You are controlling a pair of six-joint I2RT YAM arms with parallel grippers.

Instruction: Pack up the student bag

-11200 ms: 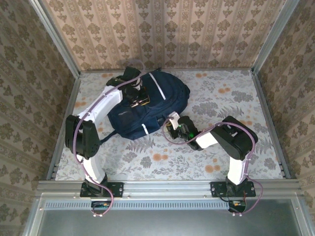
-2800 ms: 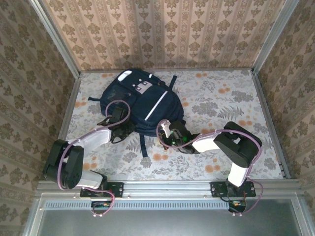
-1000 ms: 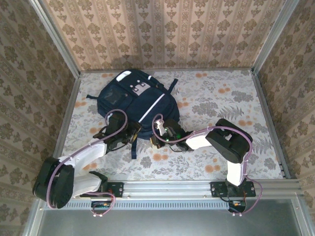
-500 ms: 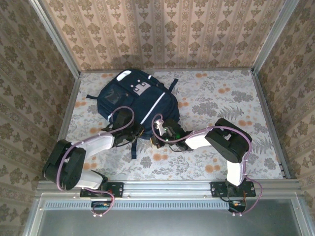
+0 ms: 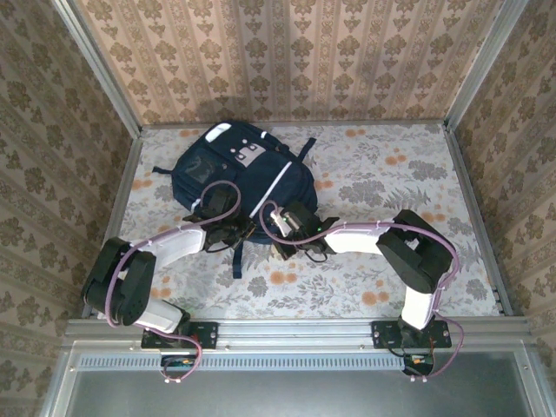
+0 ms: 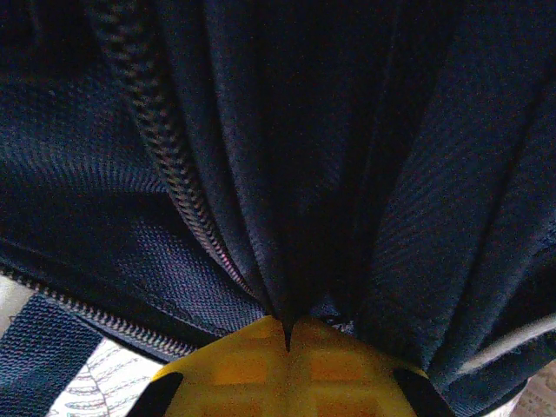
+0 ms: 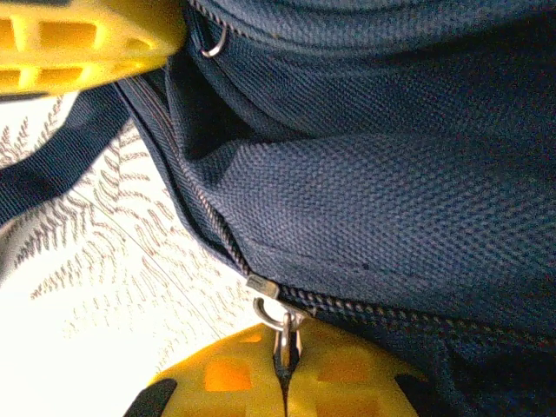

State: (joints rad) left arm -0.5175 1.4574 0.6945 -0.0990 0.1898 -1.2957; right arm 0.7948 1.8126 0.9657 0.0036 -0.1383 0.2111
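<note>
The student bag lies flat on the far left part of the tabletop, close to the back wall. Its front pocket faces up, with a thin white stripe running down its right side. A dark strap trails from its near edge toward the arms.

Both arms reach in to that near edge. The left hand is clenched on the bag itself; in the left wrist view its yellow fingertips meet with a gathered fold of navy fabric pinched between them, a zipper running up just to the left.

The right hand sits just beside it. In the right wrist view it is clamped on the metal zipper pull.
</note>
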